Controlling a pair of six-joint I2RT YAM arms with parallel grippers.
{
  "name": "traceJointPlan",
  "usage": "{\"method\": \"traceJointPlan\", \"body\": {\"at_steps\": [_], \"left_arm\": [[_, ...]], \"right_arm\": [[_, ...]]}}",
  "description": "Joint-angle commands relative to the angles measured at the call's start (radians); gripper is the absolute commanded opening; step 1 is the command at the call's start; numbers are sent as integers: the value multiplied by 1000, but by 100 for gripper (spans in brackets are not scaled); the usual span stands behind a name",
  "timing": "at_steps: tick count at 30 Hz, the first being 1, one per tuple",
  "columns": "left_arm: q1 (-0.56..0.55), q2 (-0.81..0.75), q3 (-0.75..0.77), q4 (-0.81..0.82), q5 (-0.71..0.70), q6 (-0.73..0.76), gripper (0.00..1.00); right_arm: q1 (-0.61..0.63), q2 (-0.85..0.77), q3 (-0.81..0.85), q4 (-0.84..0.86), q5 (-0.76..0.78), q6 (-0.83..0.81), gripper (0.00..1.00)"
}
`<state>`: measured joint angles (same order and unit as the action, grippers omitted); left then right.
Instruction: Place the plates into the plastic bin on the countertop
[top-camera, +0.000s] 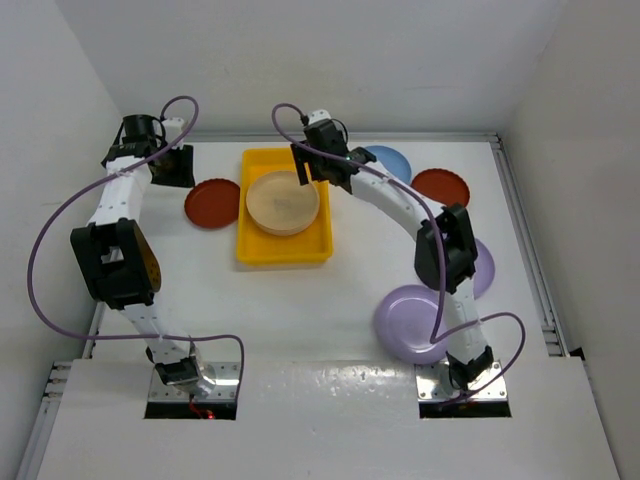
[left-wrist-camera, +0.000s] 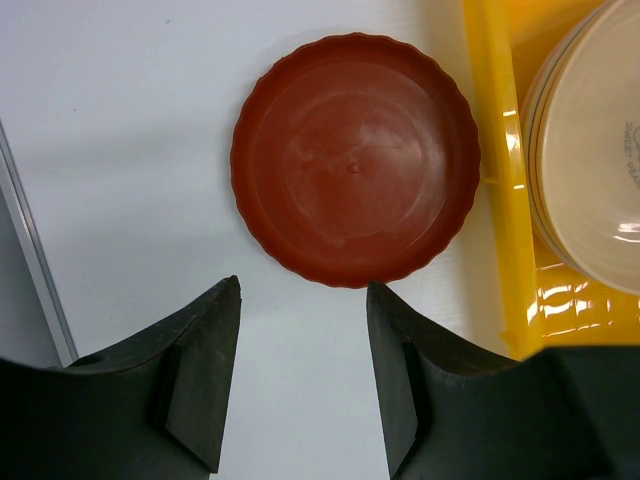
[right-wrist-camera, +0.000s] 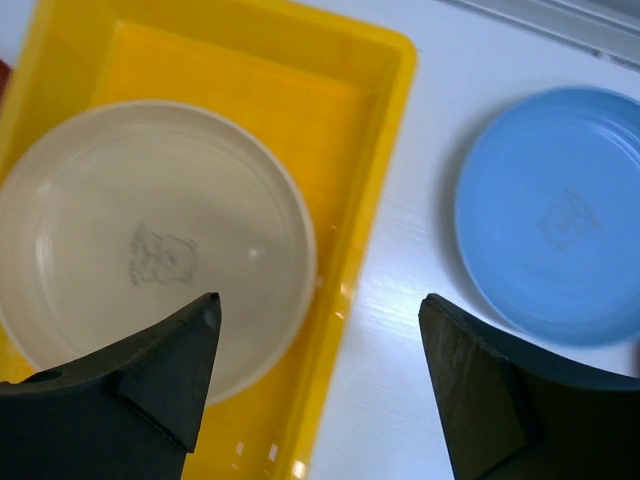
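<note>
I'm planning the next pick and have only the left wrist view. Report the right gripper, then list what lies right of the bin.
Observer: The right gripper is open and empty, straddling the right rim of the plastic bin.
Operator: Now name what is right of the bin.
Observer: A light blue plate lies flat on the countertop just right of the bin, apart from it.
Operator: Go further right.
Observer: A second dark red plate lies on the countertop beyond the light blue one, nearer the right edge.
</note>
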<state>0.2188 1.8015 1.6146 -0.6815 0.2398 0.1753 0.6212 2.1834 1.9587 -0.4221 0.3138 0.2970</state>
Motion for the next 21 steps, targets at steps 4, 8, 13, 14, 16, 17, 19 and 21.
{"method": "traceJointPlan", "body": {"at_steps": [4, 8, 13, 14, 16, 17, 19, 21], "left_arm": [[10, -4, 36, 10, 3, 15, 56], [10, 8, 25, 10, 3, 15, 56], [-9, 42, 47, 10, 12, 6, 56], [-9, 51, 47, 10, 12, 6, 56], [-18, 52, 67, 10, 12, 6, 56], [-18, 52, 67, 10, 12, 6, 56], [-18, 52, 67, 10, 21, 6, 56], [-18, 42, 47, 10, 21, 6, 56]], "right_arm": [[-139, -298, -264, -145, -40, 42, 87], [-367, -587, -571, -279, -126, 219, 89], [-693, -845, -1047, -219, -194, 352, 85], [-753, -856, -1102, -205, -177, 356, 82], [-827, -876, -1165, -216, -131, 361, 81], [-891, -869, -1175, -218, -130, 367, 81], [-928, -850, -1204, -215, -140, 369, 81], [-983, -826, -1216, -199, -147, 376, 81]]}}
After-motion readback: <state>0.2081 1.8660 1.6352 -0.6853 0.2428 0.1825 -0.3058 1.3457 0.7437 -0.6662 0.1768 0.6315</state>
